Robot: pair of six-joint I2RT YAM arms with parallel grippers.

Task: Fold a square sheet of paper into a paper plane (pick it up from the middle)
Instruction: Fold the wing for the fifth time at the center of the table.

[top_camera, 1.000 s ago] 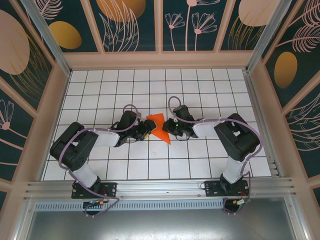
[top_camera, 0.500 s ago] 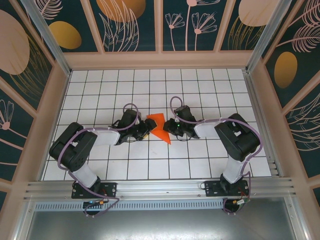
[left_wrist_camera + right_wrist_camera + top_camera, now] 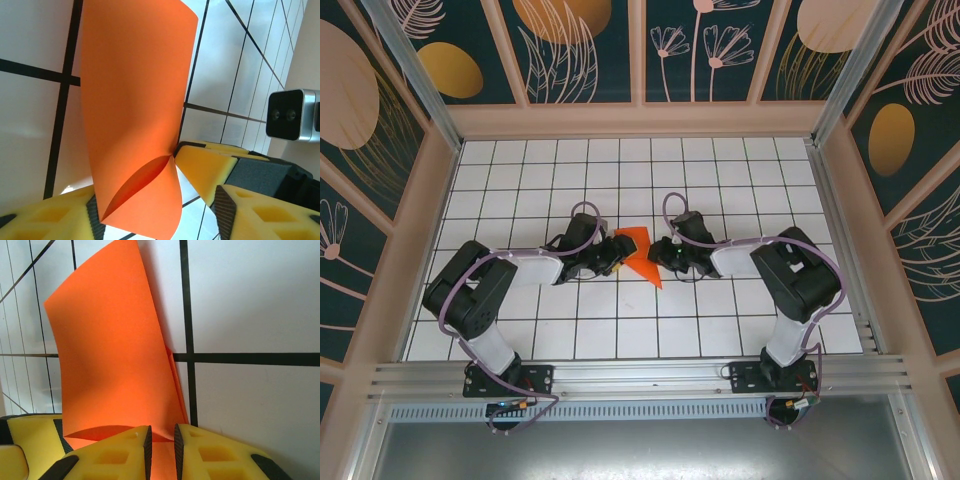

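Paper (image 3: 638, 252) is standing curled, my right gripper (image 3: 162, 434) pinching its 3 o'clock edge, left gripper (image 3: 137, 175) gaping at 9 o'clock.

A white tabletop (image 3: 520, 180) gridded in black sits inside dark teal wall panels (image 3: 700, 50) patterned with golden leaves.

- Top view, frame centre: the orange paper (image 3: 638, 250) is too small for its folds to be read, and the left gripper (image 3: 616, 258) and right gripper (image 3: 658, 252) cover its side edges.
- Left wrist view: the paper's top runs off the upper edge; the left finger pads (image 3: 45, 220) are cut by the bottom edge.
- Same view, far right: a silver camera box (image 3: 287, 114) runs off the edge.
- Right wrist view: the paper's lower end disappears between the right finger pads (image 3: 130, 442), themselves cut by the bottom edge.
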